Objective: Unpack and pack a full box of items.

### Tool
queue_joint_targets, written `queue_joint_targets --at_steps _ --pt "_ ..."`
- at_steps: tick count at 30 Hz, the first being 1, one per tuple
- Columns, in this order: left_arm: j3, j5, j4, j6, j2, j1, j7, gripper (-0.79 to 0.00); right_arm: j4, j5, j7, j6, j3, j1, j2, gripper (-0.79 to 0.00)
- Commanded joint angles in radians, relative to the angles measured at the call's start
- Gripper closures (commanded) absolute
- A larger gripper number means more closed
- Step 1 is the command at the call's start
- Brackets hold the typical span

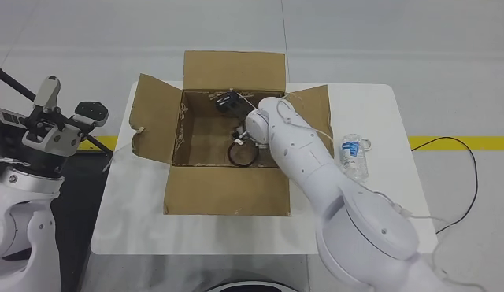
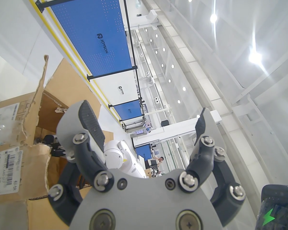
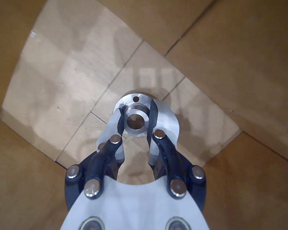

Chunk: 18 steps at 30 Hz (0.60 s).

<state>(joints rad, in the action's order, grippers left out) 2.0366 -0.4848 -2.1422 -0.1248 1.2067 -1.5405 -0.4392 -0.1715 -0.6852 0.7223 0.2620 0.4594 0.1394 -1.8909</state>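
Observation:
An open cardboard box (image 1: 224,190) sits on the white table, flaps spread. My right arm reaches down into it. In the right wrist view my right gripper (image 3: 136,118) is shut on a round metal flange (image 3: 135,120) with a hollow hub, held just above the box floor (image 3: 69,72). From the top view the black item (image 1: 229,100) at the box's far wall and the black ring-shaped cable (image 1: 240,154) are parts of my right wrist's gear. My left gripper (image 2: 144,118) is open and holds nothing, raised off the table's left side and pointing up past the box flap (image 2: 36,111).
A clear plastic water bottle (image 1: 353,155) lies on the table (image 1: 370,111) to the right of the box. The box's torn left flap (image 1: 153,119) hangs out towards the left arm. Bare table shows in front of the box.

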Motion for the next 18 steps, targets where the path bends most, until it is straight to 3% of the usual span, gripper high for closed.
queue_joint_targets --at_steps 1,18 --pt "-0.002 -0.001 -0.001 -0.001 -0.001 0.002 0.0 -0.785 -0.003 0.008 -0.014 0.029 0.008 -0.004 0.005 0.0" --pt "-0.029 0.0 -0.008 -0.003 -0.009 0.018 -0.001 -0.785 -0.111 0.01 -0.18 0.428 0.072 -0.023 0.094 0.0"
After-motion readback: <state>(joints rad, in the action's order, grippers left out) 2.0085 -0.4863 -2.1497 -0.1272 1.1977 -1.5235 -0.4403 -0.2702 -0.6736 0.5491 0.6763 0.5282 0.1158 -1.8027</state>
